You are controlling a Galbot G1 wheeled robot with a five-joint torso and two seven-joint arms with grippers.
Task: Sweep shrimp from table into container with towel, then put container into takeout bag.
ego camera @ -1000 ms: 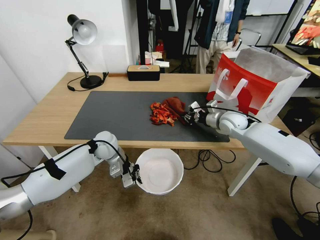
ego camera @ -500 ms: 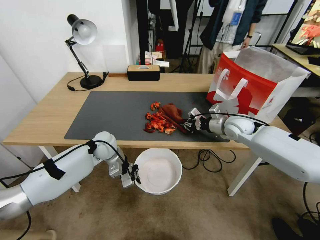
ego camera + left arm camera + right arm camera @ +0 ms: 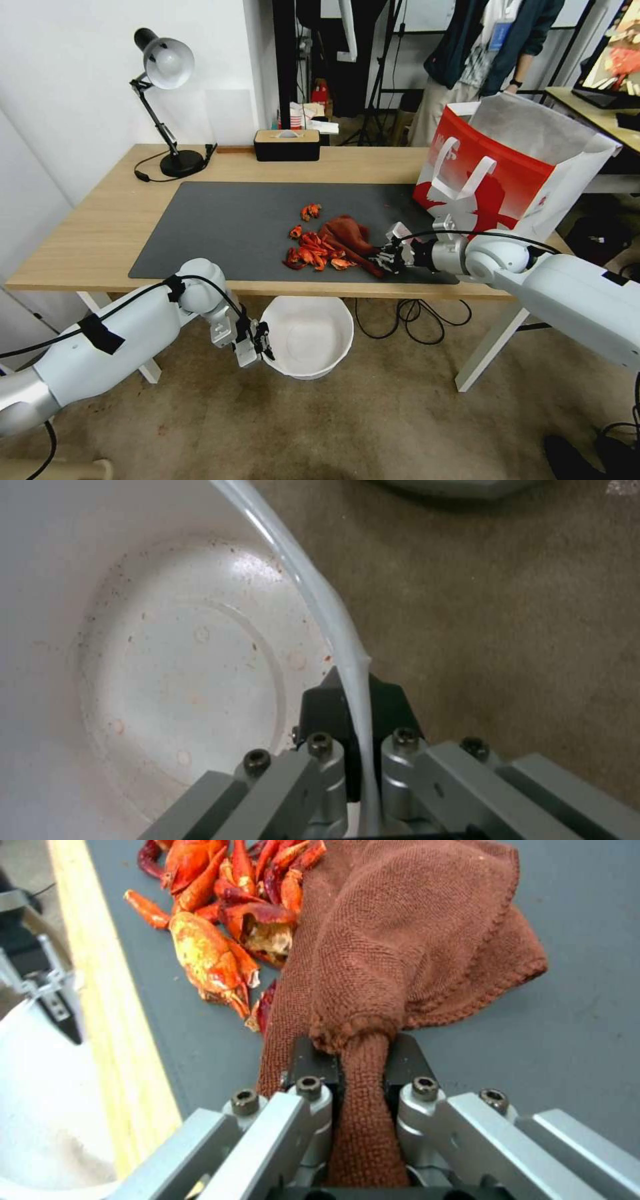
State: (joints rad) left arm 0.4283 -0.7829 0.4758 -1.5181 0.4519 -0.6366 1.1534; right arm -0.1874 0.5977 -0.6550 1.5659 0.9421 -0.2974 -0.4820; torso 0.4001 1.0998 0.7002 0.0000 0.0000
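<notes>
Right gripper (image 3: 385, 256) low over mat near table's (image 3: 100, 227) front edge, fingers clamped on bunched corner of towel (image 3: 347, 233). Towel crumpled on mat, touching shrimp (image 3: 312, 252) pile at its left; few pieces apart farther back. Left gripper (image 3: 261, 340) below front edge, pinching rim of container (image 3: 308, 337), held off floor. Takeout bag (image 3: 507, 167) upright at table's right end.

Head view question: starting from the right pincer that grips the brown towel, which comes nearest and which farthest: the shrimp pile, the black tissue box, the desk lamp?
From the right pincer, shut on the towel:
1. The shrimp pile, just beyond the towel on the dark mat.
2. The black tissue box, at the table's far edge.
3. The desk lamp, in the far left corner.
</notes>
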